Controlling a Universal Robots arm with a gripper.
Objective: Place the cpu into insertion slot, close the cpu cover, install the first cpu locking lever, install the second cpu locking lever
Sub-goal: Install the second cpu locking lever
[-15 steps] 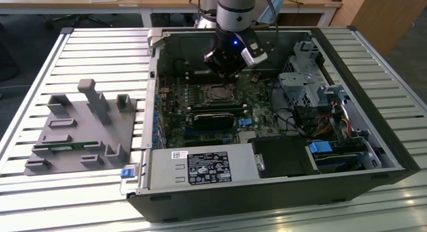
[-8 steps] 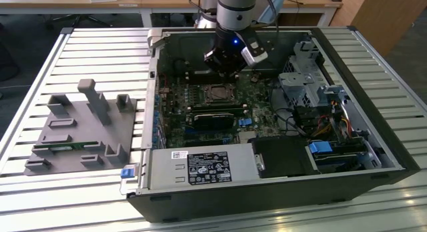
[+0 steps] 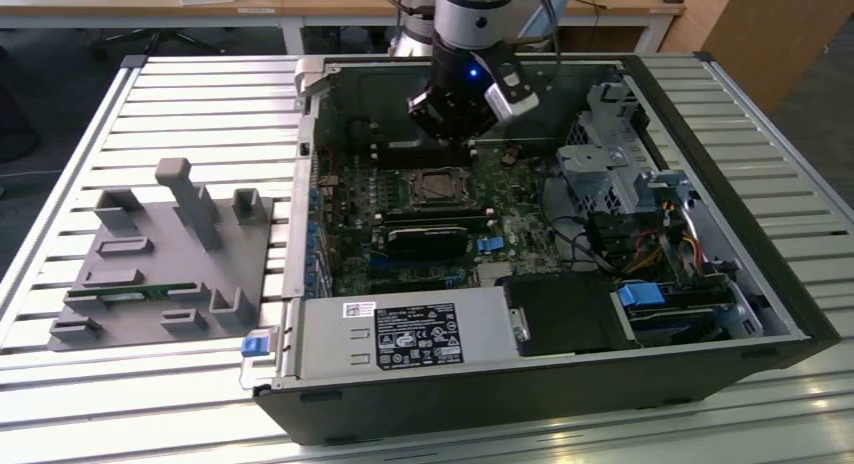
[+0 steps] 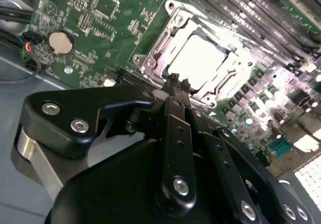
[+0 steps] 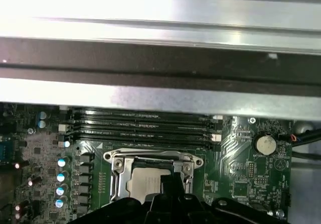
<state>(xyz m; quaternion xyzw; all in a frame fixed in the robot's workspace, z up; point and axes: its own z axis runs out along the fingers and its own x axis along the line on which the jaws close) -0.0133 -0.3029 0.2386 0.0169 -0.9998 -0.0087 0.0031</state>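
Observation:
In the exterior view my gripper (image 3: 458,126) hangs inside the open computer case, just behind the insertion slot (image 3: 434,188) on the green board. In both wrist views the cpu (image 4: 198,59) (image 5: 143,183) lies in the slot with its pale metal face up. The silvery cpu cover (image 4: 160,45) (image 5: 150,157) lies flat around it as a frame. My gripper (image 4: 178,81) (image 5: 169,181) is shut with nothing between its thin fingertips, which hover at the socket's edge. I cannot tell how the locking levers stand.
Long black memory slots (image 5: 143,126) run beside the socket, and a coin battery (image 4: 61,42) sits on the board. The case wall (image 5: 160,68) rises close behind. A drive cage (image 3: 601,164) and cables fill the exterior view's right. A grey fixture block (image 3: 160,254) stands outside, to that view's left.

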